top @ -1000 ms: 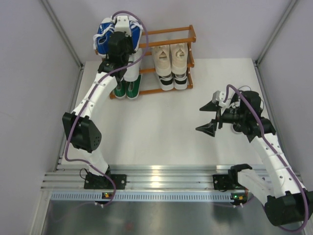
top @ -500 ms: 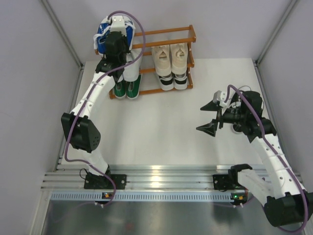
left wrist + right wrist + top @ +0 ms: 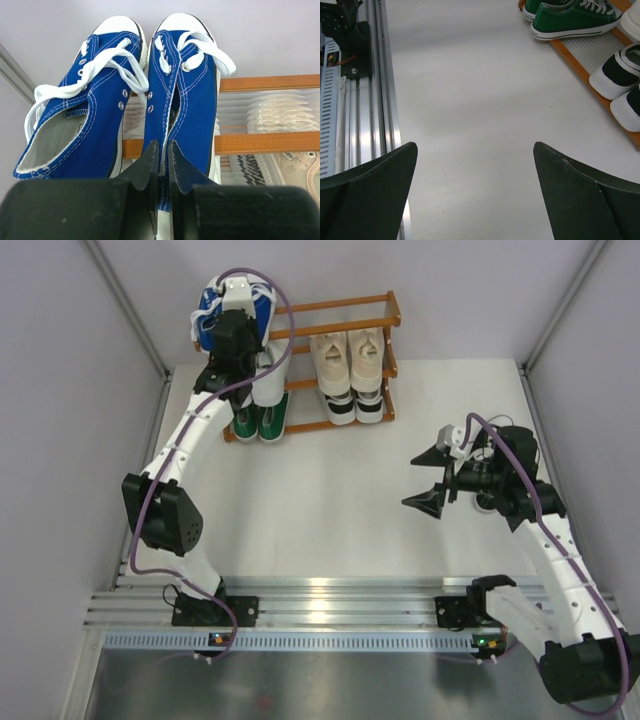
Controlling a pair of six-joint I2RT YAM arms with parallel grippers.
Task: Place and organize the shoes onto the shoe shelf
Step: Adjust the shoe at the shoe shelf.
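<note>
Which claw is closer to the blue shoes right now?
Left. The left claw is pinched shut on the blue shoes at the shoe shelf's top left. The right claw hangs open over the table, off to the shelf's right.

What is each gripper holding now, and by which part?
The left gripper pinches a blue canvas sneaker with white laces by the heel end of its opening. The right gripper is open and empty.
</note>
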